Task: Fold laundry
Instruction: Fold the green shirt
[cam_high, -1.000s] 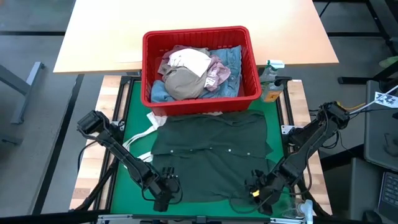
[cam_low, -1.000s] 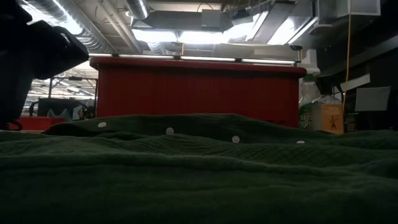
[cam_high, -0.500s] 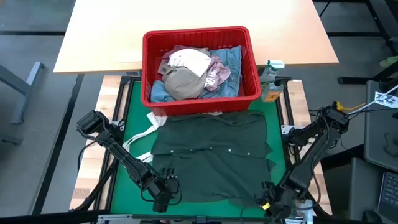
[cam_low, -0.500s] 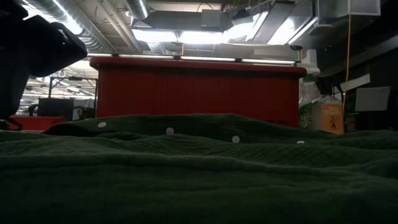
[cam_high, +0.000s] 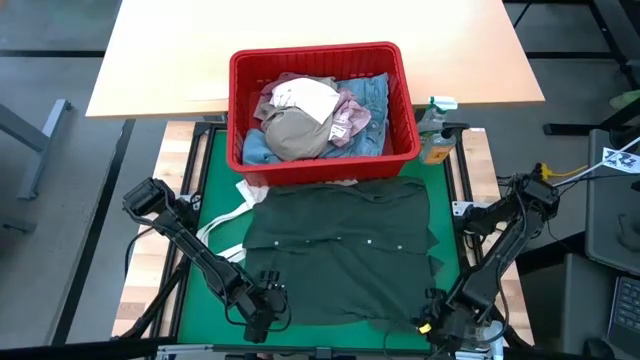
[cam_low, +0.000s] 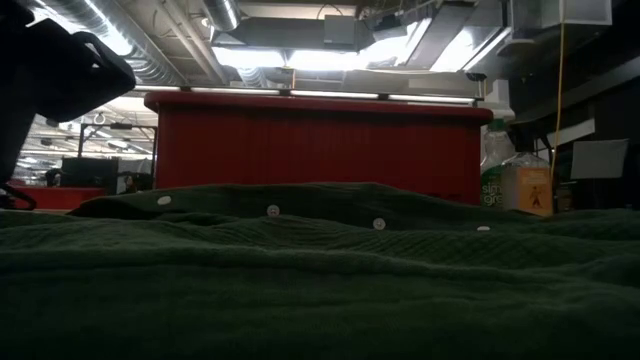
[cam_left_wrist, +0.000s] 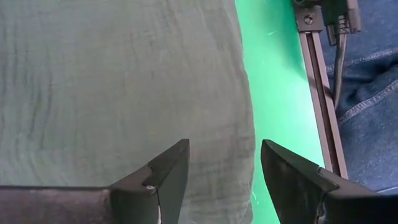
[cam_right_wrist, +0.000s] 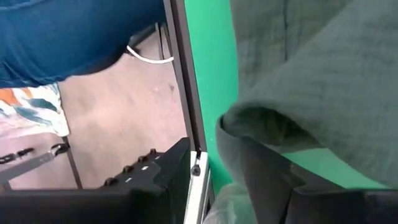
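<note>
Folding barely begun, judging by the layout. Dark green top (cam_high: 340, 255) spread flat and unfolded on green mat (cam_high: 200, 270), collar end toward red basket (cam_high: 322, 160), row of small buttons across the middle. No crease or fold line visible on it yet. Near hem slightly rumpled at the right corner.

Left gripper (cam_high: 262, 312) down at near-left corner of the top, jaws apart, astride the hem edge; left wrist view confirms fingers (cam_left_wrist: 168, 171) spread over the cloth edge with mat showing beside it, nothing pinched yet.

Right gripper (cam_high: 440, 322) low at near-right corner, by the table rail. Right wrist view: a bunched fold of green fabric sits between the two fingers (cam_right_wrist: 177, 163), corner lifted off the mat. Not yet clamped on the top's corner, jaws still part open at the cloth.

Remaining pile in the basket, untouched as far as visible: beige trousers (cam_high: 298, 133) on top, white socks (cam_high: 305, 97) above them, mottled pink top (cam_high: 352, 112) to the side, denim jeans (cam_high: 375, 95) along the far-right corner and peeking out under the pile. White tote bag (cam_high: 232, 215) strap lying on the mat left of the green top, not part of the job. Spray bottles (cam_high: 435, 130) standing right of the basket.

Low view: only green fabric in foreground and basket wall behind; no extra information on grips.

Estimate: first garment of several, at corner-grasp stage. Both corner pinches outstanding, then the fold itself, then everything in the basket.
</note>
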